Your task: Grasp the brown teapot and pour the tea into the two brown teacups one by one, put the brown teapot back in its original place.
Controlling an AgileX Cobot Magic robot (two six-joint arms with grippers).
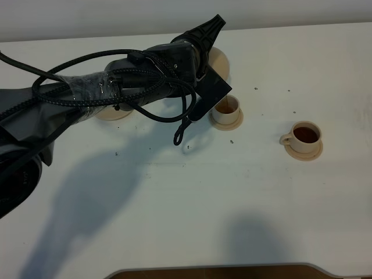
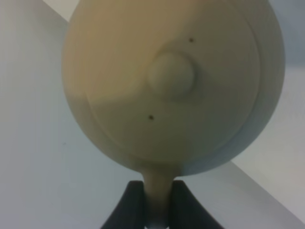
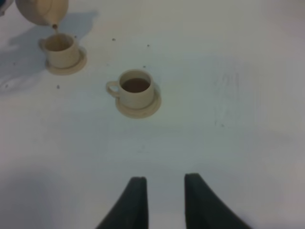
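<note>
My left gripper [image 2: 158,202] is shut on the loop handle of the brown teapot [image 2: 171,81], which fills the left wrist view with its knobbed lid toward the camera. In the high view the teapot [image 1: 221,60] is held tilted in the air, mostly hidden behind the left arm, above the nearer teacup [image 1: 225,109]. In the right wrist view tea runs from the spout of the teapot [image 3: 40,10] into that cup [image 3: 61,49]. The other teacup [image 1: 304,137] holds dark tea; it also shows in the right wrist view [image 3: 136,89]. The wide saucer [image 1: 112,113] lies partly under the left arm. My right gripper [image 3: 164,200] is open and empty.
Both cups stand on small matching saucers on the white table [image 1: 232,197]. The left arm [image 1: 104,87] with its cables reaches across the table's back left. Small dark specks dot the table. The table's front edge [image 1: 215,268] is at the bottom.
</note>
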